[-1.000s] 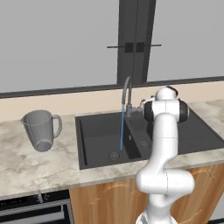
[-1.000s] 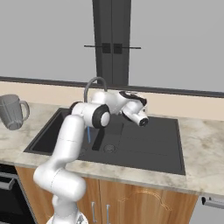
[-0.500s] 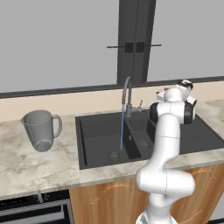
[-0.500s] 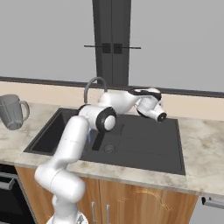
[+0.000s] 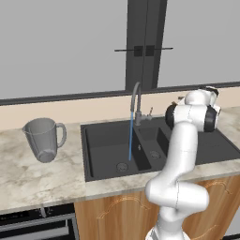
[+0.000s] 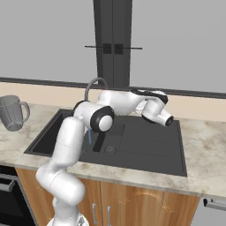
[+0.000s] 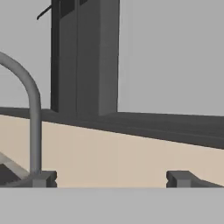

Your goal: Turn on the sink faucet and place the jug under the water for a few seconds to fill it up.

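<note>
The jug stands upright on the bench, far off to the left of my pincer, beyond the whole width of the sink, its handle turned toward the sink. My pincer is spread wide and holds nothing; its two dark fingertips stand well apart in the hand view, pointing at the beige wall strip below the dark window ledge. The sink faucet rises just to the left of my pincer, its curved spout arching to the left over the larger basin. The water falls from it as a thin blue line onto the basin floor beside the round drain. My hand hangs over the sink's right part, near the back wall.
</note>
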